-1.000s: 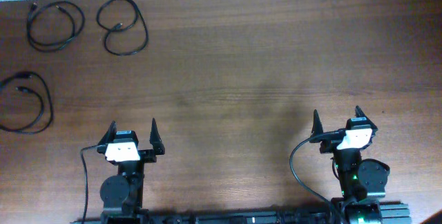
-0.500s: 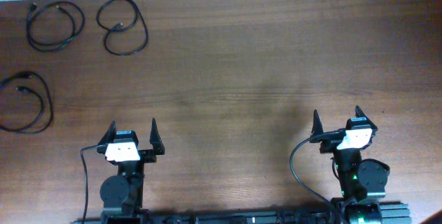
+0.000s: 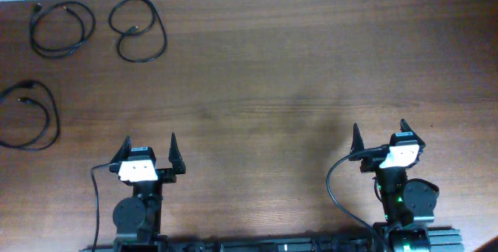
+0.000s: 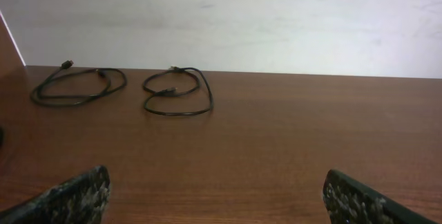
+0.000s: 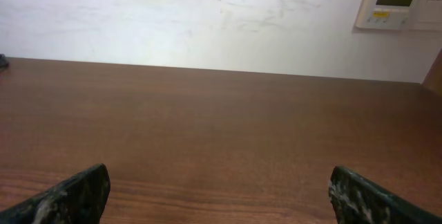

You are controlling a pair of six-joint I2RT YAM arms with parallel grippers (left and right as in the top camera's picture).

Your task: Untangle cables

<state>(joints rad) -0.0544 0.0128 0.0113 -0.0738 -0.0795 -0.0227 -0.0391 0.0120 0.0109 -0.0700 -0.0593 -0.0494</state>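
cables (image 3: 136, 29) in three loose loops, well ahead-left of left pincer (image 3: 149, 138), spread wide, right pincer (image 3: 379, 125) spread, farther off

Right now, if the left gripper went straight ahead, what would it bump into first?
Probably the figure-eight cable, across bare table. It lies slightly left of centre for the left gripper, which might also pass above it; height is unclear.
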